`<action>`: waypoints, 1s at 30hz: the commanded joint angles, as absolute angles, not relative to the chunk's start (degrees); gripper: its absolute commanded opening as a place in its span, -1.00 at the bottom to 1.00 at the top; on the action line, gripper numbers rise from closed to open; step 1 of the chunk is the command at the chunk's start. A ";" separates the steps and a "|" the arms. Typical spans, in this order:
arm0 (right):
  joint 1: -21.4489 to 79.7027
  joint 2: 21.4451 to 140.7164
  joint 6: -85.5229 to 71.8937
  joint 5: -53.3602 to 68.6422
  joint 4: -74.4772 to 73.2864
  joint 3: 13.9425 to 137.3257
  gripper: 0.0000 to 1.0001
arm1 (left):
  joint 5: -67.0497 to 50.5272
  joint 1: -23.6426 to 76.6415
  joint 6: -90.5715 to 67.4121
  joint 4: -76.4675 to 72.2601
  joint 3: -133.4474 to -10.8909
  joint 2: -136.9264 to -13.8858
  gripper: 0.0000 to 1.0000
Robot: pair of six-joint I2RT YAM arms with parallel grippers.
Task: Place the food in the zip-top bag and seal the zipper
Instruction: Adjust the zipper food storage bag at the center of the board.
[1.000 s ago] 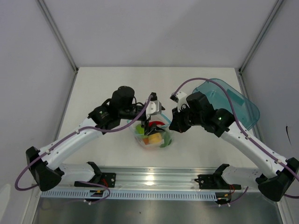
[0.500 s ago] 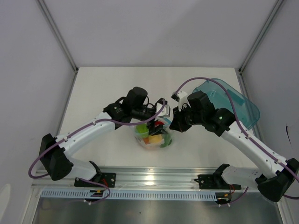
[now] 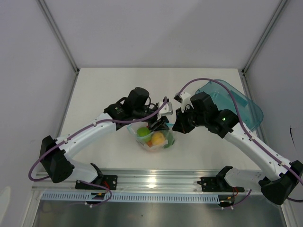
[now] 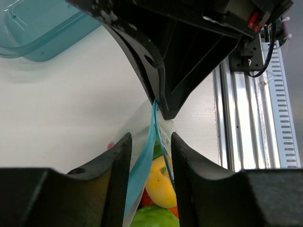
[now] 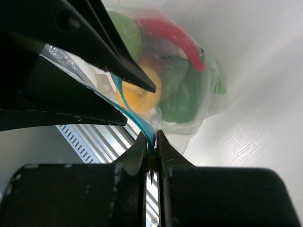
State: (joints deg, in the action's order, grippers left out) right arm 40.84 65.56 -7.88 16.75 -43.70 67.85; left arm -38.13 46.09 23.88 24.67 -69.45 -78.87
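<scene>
The clear zip-top bag [image 3: 154,140] sits between the two arms, with the food inside. I see a green lime [image 3: 142,131], a yellow lemon [image 4: 161,182], a red pepper [image 5: 175,35] and a green pepper [image 5: 184,94]. My right gripper [image 5: 151,142] is shut on one end of the light blue zipper [image 5: 137,120]. My left gripper [image 4: 150,142] straddles the zipper [image 4: 142,165] just beside it. Its jaws are narrowed but apart, and the two zipper tracks still spread between them. From above, the left gripper [image 3: 160,124] and right gripper [image 3: 174,128] nearly meet over the bag's mouth.
A translucent teal tray [image 3: 232,101] lies at the right rear, behind my right arm; it also shows as the teal tray [image 4: 42,28] in the left wrist view. A metal rail [image 3: 151,182] runs along the table's near edge.
My left arm has come down over the bag's mouth, and its jaws have narrowed around the zipper. The right gripper has held still, shut on the zipper's end.
</scene>
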 commanded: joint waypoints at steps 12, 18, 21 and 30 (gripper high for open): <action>40.61 65.30 -6.59 17.14 -44.21 70.75 -1.00 | -42.01 46.41 25.31 33.30 -79.60 -81.46 0.68; 40.96 65.57 -6.59 17.40 -44.38 71.01 -1.00 | -42.54 46.23 27.77 39.37 -86.03 -86.04 0.69; 41.04 65.48 -6.50 17.14 -44.74 71.19 -1.00 | -44.03 45.44 29.79 44.63 -89.73 -88.06 0.68; 40.96 65.39 -6.07 16.70 -45.00 72.16 -1.00 | -50.72 43.51 29.71 50.45 -90.62 -91.32 0.46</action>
State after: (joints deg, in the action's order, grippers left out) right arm 40.84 65.69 -7.40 16.82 -45.60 69.25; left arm -47.18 43.62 28.58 46.98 -88.62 -90.85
